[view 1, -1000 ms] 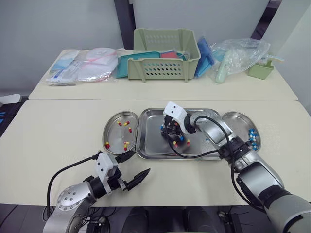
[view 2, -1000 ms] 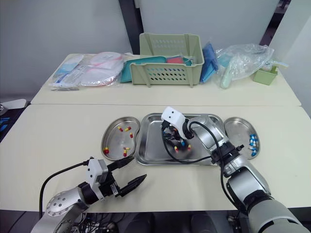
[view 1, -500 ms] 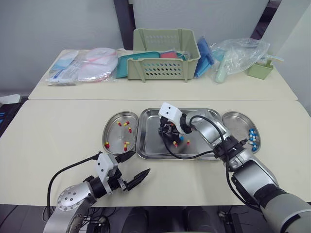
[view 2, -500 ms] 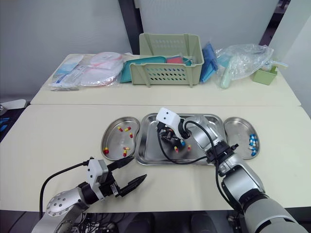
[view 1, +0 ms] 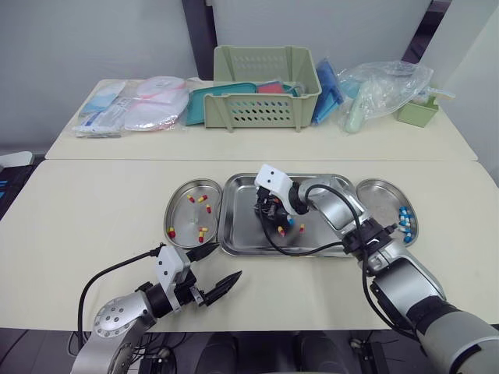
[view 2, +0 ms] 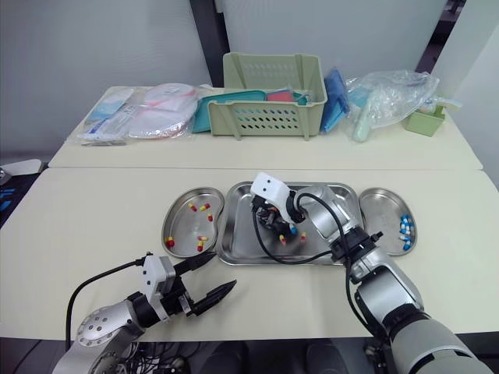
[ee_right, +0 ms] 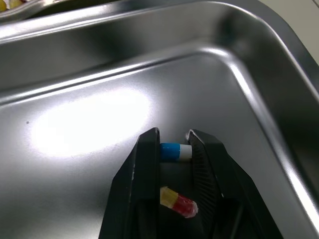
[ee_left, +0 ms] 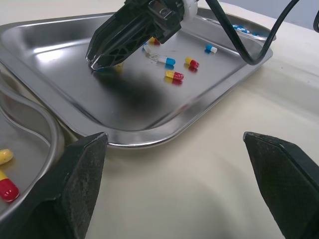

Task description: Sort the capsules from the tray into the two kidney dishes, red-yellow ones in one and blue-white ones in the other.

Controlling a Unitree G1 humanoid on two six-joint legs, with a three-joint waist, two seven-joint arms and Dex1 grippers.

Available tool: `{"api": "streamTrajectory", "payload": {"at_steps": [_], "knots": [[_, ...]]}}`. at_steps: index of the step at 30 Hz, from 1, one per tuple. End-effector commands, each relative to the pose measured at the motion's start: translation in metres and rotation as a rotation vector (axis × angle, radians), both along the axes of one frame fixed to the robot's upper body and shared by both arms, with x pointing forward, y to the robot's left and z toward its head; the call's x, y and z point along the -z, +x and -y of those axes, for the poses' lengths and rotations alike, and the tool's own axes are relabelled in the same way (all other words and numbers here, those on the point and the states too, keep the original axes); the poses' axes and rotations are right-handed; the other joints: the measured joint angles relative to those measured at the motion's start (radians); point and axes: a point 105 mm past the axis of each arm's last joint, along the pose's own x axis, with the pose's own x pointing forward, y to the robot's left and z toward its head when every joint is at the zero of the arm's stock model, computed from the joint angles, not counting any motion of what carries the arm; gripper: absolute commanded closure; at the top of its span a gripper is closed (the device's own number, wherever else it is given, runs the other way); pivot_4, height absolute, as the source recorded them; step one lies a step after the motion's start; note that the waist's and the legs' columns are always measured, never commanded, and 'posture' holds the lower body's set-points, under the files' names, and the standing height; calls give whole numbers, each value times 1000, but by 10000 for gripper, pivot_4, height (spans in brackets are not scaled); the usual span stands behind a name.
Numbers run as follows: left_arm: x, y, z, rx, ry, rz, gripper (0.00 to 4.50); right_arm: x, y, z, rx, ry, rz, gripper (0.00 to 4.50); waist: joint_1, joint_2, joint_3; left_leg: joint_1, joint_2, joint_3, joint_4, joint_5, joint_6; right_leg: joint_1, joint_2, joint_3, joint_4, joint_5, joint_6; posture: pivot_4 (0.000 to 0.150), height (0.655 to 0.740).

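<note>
1 blue-white capsule (ee_right: 175, 152) is pinched between the right gripper's (ee_right: 173, 134) 2 fingers, low over the tray (view 1: 242, 236), with a red-yellow capsule (ee_right: 177, 199) just beside it. The left gripper (view 1: 228, 260) hangs spread apart over the table (view 1: 93, 202), near the left dish (view 1: 178, 204).

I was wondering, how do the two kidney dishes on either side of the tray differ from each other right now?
The left kidney dish holds red-yellow capsules, while the right kidney dish holds blue-white capsules. The left kidney dish's capsules lie scattered across its floor; the right kidney dish's are bunched along its outer side. Both are shiny metal, kidney-shaped, and sit close beside the tray.
</note>
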Motion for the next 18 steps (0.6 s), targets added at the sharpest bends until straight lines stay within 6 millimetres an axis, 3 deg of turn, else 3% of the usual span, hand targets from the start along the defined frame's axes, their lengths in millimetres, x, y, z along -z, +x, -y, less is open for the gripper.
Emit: {"api": "streamTrajectory", "payload": {"at_steps": [1,8,14,18], "knots": [[-7,-3,1,29,-6,35,0,-29,-11,-4,-55,66,66,38953,0,0,0,-2,0,0,0,0,0,-2,0,0,0,0,0,1500,7400],[-16,-11,2,135,-20,81,0,-61,-58,30,-58,156,107,38953,10,0,0,-10,0,-2,1,0,0,-6,0,-3,-1,0,0,1500,7400],[-28,-16,5,217,-50,143,0,-75,-86,106,159,187,85,38954,25,0,0,-10,0,-2,1,0,0,-4,0,-3,-2,0,0,1500,7400],[-31,-18,6,239,-63,167,0,-80,-96,139,260,207,69,38954,22,0,0,-9,0,-1,1,0,0,-4,0,-2,-1,0,0,1500,7400]]}}
